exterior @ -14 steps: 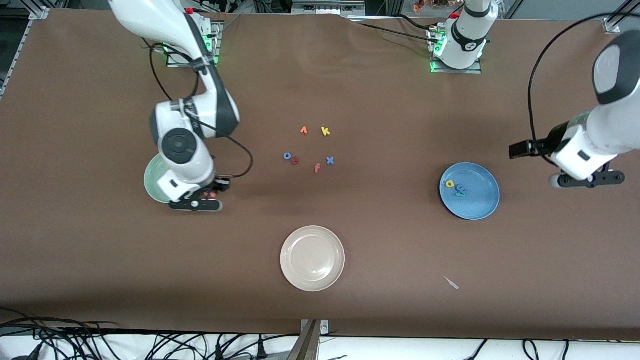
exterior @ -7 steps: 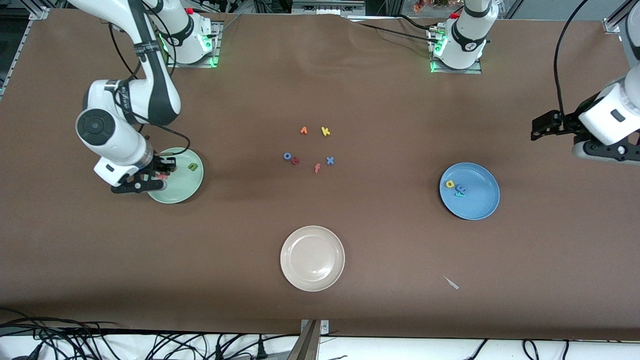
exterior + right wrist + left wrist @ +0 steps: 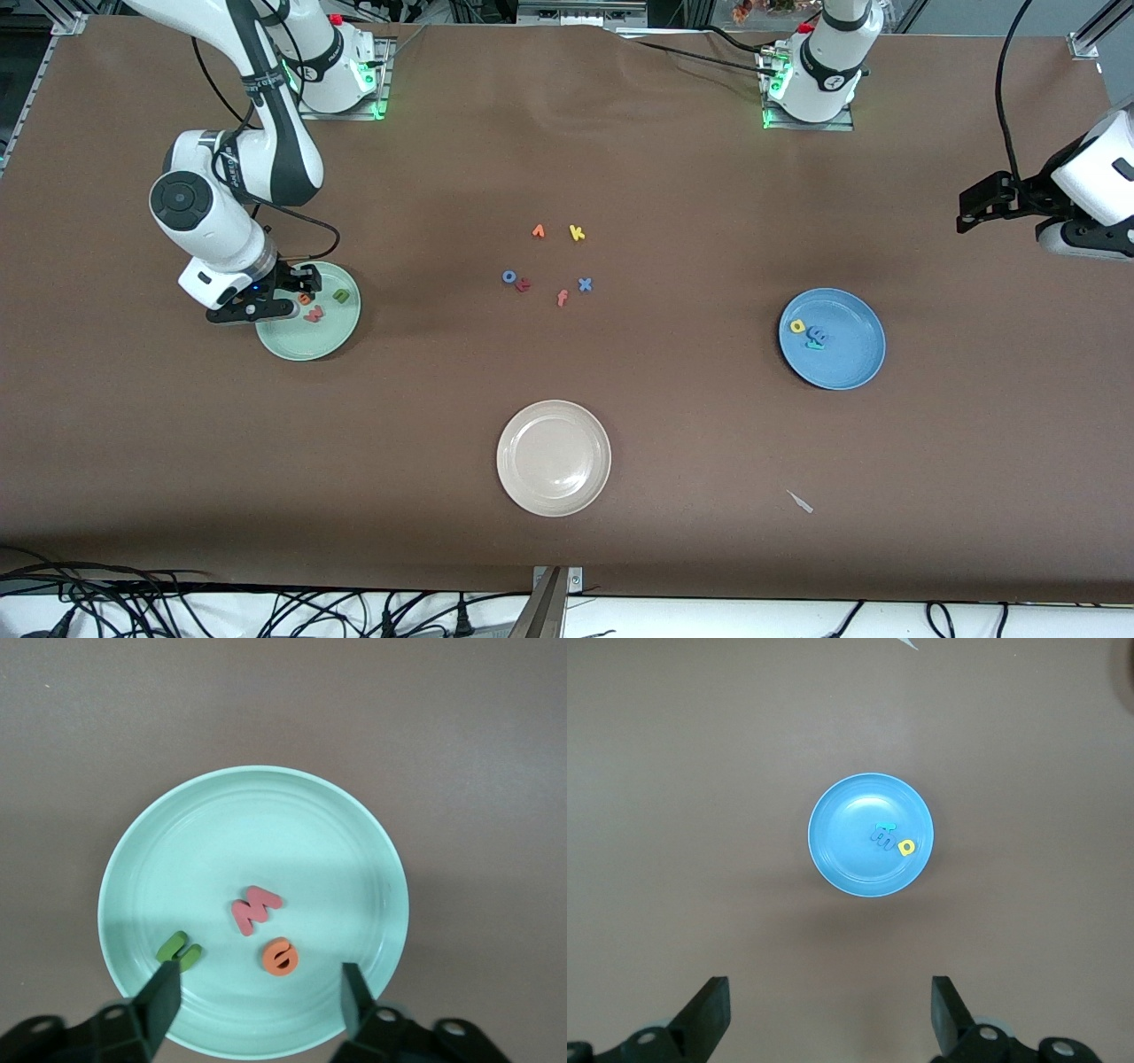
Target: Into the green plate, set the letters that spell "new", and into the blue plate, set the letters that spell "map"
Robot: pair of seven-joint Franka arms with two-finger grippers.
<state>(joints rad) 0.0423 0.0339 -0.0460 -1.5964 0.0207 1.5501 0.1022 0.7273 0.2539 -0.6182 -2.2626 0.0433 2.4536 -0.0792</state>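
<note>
Overhead, brown table (image 3: 673,425), right pincer (image 3: 255,999) released above green plate (image 3: 177,842), left pincer (image 3: 829,1019) released.

Right claw (image 3: 297,297) hangs low, jaws apart; left claw (image 3: 830,1014) waits high, agape.

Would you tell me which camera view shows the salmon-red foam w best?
The right wrist view: the salmon-red foam w lies large and unobstructed in the pale mint-green plate. The front view shows it tiny; the left wrist view misses it.

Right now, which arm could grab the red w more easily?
Right, probably: the right gripper hangs open just over the green plate holding the w, while the left gripper waits open at the left arm's end.
</note>
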